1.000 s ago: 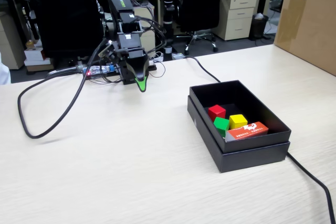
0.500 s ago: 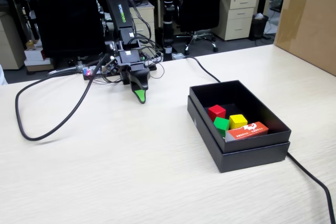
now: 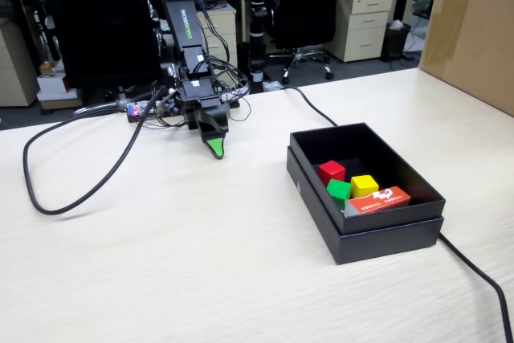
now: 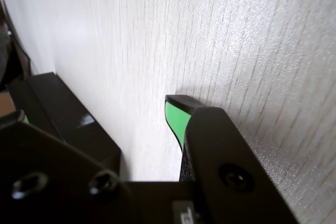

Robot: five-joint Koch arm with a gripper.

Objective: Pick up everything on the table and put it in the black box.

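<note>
gripper (image 3: 214, 150) folded low near arm base at far side of table (image 3: 201, 263), green-lined tip pointing down just above tabletop; holds nothing, jaws one behind other, width cannot tell. wrist view: green tip (image 4: 176, 116) over bare wood grain. black box (image 3: 377, 234) right of gripper, well apart. inside box: red cube (image 3: 331, 171), green cube (image 3: 338, 189) in front of it, yellow cube (image 3: 364, 185) right of green; red-and-white carton (image 3: 379, 198) lying against near wall, by yellow cube. black cable (image 3: 72, 190) looping across table on left
</note>
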